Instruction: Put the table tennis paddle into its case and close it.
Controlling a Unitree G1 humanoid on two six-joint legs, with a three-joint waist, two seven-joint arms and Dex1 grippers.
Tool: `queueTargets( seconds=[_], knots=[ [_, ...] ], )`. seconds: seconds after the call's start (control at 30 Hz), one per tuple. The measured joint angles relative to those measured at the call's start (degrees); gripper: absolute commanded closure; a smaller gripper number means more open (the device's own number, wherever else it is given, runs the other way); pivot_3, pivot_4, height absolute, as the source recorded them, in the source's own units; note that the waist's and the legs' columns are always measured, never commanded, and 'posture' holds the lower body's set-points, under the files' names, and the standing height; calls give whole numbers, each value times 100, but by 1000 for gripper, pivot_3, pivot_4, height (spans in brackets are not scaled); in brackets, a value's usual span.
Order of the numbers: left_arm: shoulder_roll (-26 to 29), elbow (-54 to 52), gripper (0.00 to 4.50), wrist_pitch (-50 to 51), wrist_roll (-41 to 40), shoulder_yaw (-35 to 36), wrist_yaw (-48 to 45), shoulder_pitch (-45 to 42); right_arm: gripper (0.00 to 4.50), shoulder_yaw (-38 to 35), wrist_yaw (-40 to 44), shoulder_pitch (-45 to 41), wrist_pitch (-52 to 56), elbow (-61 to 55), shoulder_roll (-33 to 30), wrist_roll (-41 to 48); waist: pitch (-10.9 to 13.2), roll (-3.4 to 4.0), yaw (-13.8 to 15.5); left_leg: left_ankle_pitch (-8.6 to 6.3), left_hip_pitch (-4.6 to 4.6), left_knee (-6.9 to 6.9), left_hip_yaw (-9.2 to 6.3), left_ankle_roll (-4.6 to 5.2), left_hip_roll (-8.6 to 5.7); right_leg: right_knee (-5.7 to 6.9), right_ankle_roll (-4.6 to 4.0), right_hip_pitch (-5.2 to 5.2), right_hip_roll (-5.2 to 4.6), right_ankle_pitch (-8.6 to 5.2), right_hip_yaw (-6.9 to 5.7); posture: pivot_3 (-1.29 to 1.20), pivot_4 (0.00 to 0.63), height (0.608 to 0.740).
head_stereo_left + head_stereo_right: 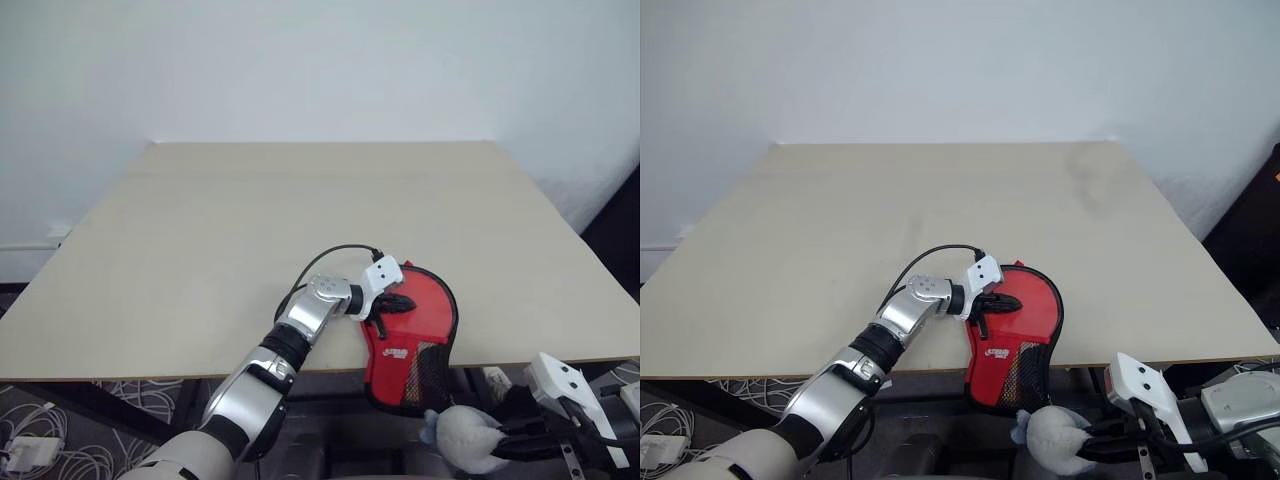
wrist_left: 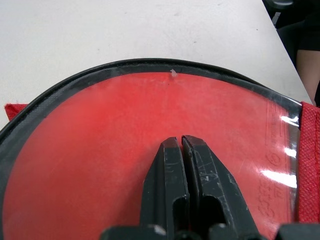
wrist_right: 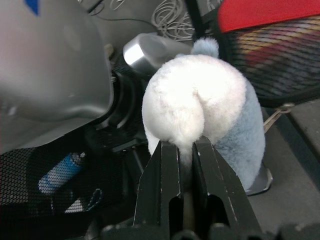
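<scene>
The case (image 1: 420,330) lies at the table's front edge, red panel up, its black mesh end (image 1: 425,375) hanging over the edge. Through its clear window shows the red face of the table tennis paddle (image 2: 100,150); striped colours show behind the mesh (image 3: 280,45). My left gripper (image 1: 385,305) is shut, its fingertips (image 2: 172,145) resting on the window. Below the table edge, my right gripper (image 1: 500,440) is shut on a white and pale blue fluffy pompom (image 3: 200,95) that hangs by the case's mesh end.
The wide pale wooden table (image 1: 250,220) stretches back to a white wall. Cables and a power adapter (image 1: 30,450) lie on the floor at the left. A mesh pocket with a small blue-white tube (image 3: 60,172) sits under the right gripper.
</scene>
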Motion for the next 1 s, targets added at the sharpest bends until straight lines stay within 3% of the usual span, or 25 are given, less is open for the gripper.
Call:
queueTargets(
  seconds=[0.13, 0.17, 0.27, 0.5, 0.57, 0.63, 0.87, 1.0],
  knots=[
    [-44, 71, 4456, 4, 7, 49, 142, -28, 4500, 175, -332, -326, 76, -178, 194, 124, 0, -10, -1, -1, 1, 1, -1, -1, 3, 0, 0, 1, 1, 0, -2, 0, 0, 698],
    [-44, 76, 4500, 12, 7, 69, 193, -30, 3911, 303, -503, -567, 148, -167, 273, 157, 0, -12, -4, -1, 2, 1, 0, -1, 3, 0, 0, 1, 1, 0, -1, 0, 0, 698],
    [-26, -41, 3922, 133, 1, 99, 229, -3, 3051, 566, -874, -1175, 368, -26, 444, 306, 1, -13, -9, -1, 0, 1, 0, -1, 5, 1, 0, -3, 3, 0, -1, 0, 0, 698],
    [562, -1721, 1459, 1037, -162, 187, -20, 529, 500, 712, -1297, -2422, 940, 391, 509, 970, 5, -7, -30, 0, -14, -2, 1, -1, 8, 7, 5, -26, 6, 7, 1, 0, 0, 698],
    [838, -2446, 804, 1363, -321, 351, -41, 548, 0, 758, -1389, -2827, 1039, 564, 525, 1107, 9, -12, -29, 0, -15, 1, 1, -1, 8, 7, 3, -27, 6, 6, 2, 0, 0, 698],
    [1147, -3136, 91, 1595, -514, 621, -47, 484, 0, 840, -1537, -3276, 1083, 822, 596, 1122, 8, -12, -30, 0, -11, -1, 2, -1, 9, 6, -3, -24, 5, 3, 2, 0, 0, 698],
    [2586, -3668, 32, 2304, -955, 1841, 104, 333, 0, 1551, -2335, -4549, 1069, 1815, 1230, 601, 9, -11, -168, 1, -11, -10, 4, 0, 11, 13, 5, -38, 10, 9, 6, 0, 0, 698],
    [3457, -3846, 32, 2506, -1136, 2534, 63, 1004, 0, 1734, -2728, -4972, 1003, 2394, 1544, 230, 8, -6, -221, 1, -5, -23, 8, 1, 8, 11, 5, -37, 8, 9, 14, 0, 0, 698]
  ],
)
